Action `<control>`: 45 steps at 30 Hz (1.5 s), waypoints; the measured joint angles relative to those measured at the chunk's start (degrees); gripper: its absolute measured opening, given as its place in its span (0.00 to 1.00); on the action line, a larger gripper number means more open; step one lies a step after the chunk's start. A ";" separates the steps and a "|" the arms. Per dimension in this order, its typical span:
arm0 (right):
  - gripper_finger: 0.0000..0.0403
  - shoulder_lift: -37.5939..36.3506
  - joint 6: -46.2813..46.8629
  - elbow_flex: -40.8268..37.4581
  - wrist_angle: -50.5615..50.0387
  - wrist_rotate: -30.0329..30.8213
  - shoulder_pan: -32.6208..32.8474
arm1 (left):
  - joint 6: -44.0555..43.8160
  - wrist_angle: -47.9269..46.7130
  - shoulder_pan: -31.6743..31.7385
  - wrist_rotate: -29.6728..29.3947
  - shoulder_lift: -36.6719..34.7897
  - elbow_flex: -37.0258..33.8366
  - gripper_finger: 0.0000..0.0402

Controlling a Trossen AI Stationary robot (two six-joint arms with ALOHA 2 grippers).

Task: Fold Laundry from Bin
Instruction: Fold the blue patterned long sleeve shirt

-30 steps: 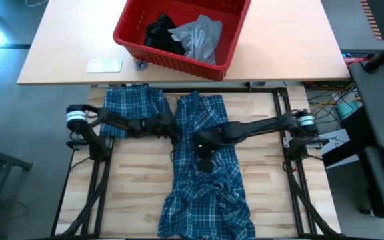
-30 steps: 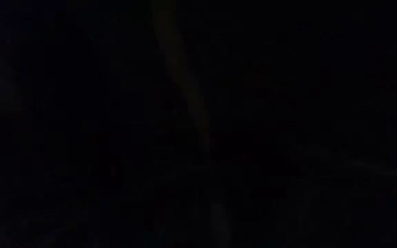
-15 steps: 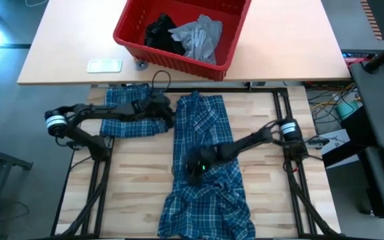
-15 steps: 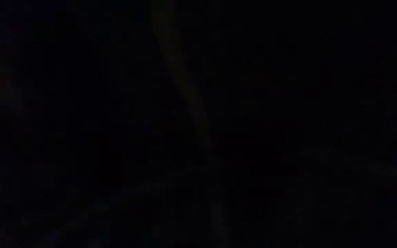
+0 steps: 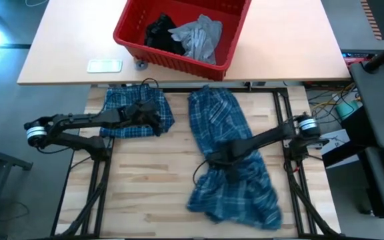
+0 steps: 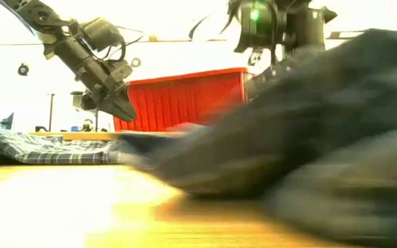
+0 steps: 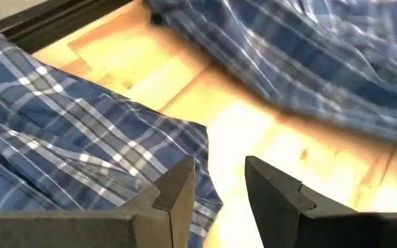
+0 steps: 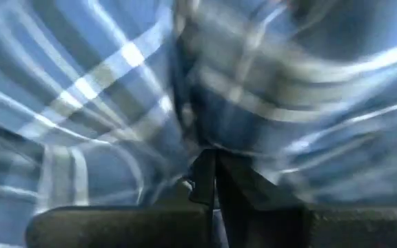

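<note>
Right tool (image 5: 220, 160) is pinching the plaid shirt (image 5: 229, 160), its two fingers pressed tight on the cloth near the shirt's middle. That shirt lies long and thin on the wood counter (image 5: 145, 187), running from the bin (image 5: 179, 30) end down to the near edge, a bit slanted. The far part is flat. The near part is all bunched and wrinkly. So the tool sits partway along the long line of the shirt, with the lumpy end nearer to it than the flat end. I think a pull along that line would straighten it.

Left tool (image 5: 153, 115) hangs just over a second plaid piece (image 5: 135, 113) at the far left of the counter. Its fingers are a little apart and hold nothing. A strip of bare wood lies between it and the long shirt, so the right arm is the closer one.

The cloth is soft and floppy, blue with white lines. The bin is hard red plastic with ribbed walls, on the table behind. A grey top (image 5: 199, 37) and a black thing (image 5: 160, 32) wait inside it.
</note>
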 joint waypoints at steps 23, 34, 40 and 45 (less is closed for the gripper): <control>0.02 -3.87 33.68 -15.68 26.47 -2.48 19.74 | 20.30 11.87 -12.99 9.70 47.70 38.98 0.28; 0.02 -8.51 36.44 -0.33 2.38 -0.82 27.93 | 23.69 2.45 -17.38 13.53 58.82 46.27 0.20; 0.08 -12.11 43.08 0.02 -1.38 1.50 30.10 | 26.88 -3.99 -17.51 12.53 52.01 35.92 0.10; 0.23 -11.84 41.44 -0.83 0.24 6.18 29.68 | 24.76 -3.05 -18.41 10.13 43.32 25.45 0.06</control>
